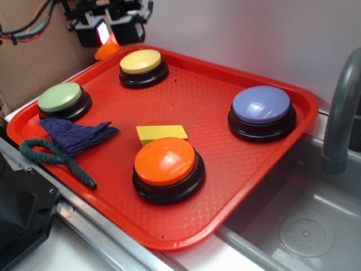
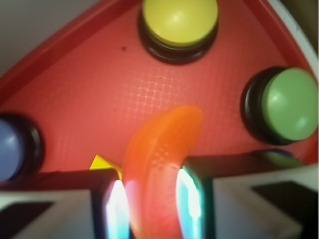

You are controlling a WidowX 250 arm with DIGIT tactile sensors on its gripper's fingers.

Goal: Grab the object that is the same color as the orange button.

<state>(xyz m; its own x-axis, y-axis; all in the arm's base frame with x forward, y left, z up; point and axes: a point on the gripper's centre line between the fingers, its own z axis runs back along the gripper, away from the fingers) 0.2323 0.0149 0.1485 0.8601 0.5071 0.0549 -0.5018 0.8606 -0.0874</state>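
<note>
While your gripper (image 1: 110,35) hangs above the middle of the red tray (image 1: 225,192), its fingers (image 2: 117,209) pinch the orange crescent (image 2: 157,164), lifted clear of the tray, in front of the yellow button (image 1: 141,62). Well in front of that button sits the orange button (image 1: 166,162), with a yellow block (image 1: 161,133) seemingly touching its far side.

Red plastic tray (image 1: 237,226), yellow (image 1: 141,61), green (image 1: 60,97) and purple (image 1: 262,105) domed buttons, yellow rectangular block (image 1: 161,133), dark blue cloth (image 1: 76,134), green rope (image 1: 56,157), grey faucet (image 1: 343,113), metal sink (image 1: 316,226)
</note>
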